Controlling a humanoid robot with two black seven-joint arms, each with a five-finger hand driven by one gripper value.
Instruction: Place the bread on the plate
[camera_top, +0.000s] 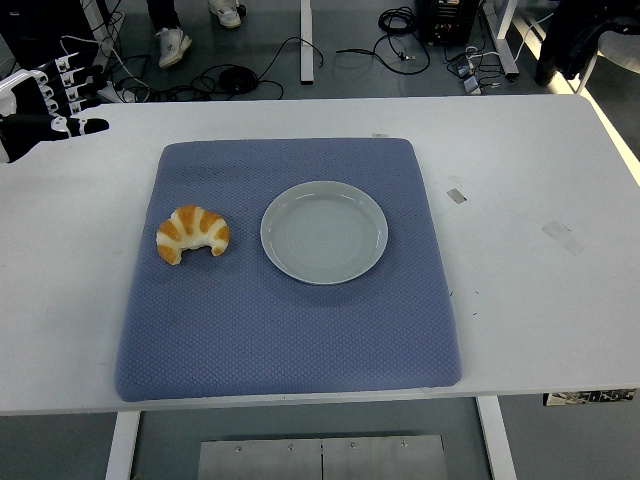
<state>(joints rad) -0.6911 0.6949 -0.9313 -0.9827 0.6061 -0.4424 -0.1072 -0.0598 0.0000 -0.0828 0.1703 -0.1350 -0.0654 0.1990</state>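
- Nearest, the white bench (540, 330) shows its front edge along the bottom, with a grey metal frame visible beneath it.
- Next, a blue-grey textured fabric mat (290, 330) lies square on the bench and covers most of its middle.
- On the mat's left half sits the golden-brown crescent-shaped bread with pale stripes (193, 233), its two tips pointing toward the near edge; nothing touches it.
- Just beside the bread, to its right and apart from it, rests the round pale grey-green plate (324, 232), lying flat near the mat's centre with nothing on it.
- Two small strips of grey tape (456, 195) lie on the bare bench right of the mat.
- Farther back at the left edge, the black left hand with white finger segments (50, 100) hovers over the bench's far left corner, well apart from the bread; its fingers are spread and point rightward, holding nothing.
- Beyond the bench, black cables (300, 55) trail over the grey floor, and a person's white shoes (174, 45) show at the top.
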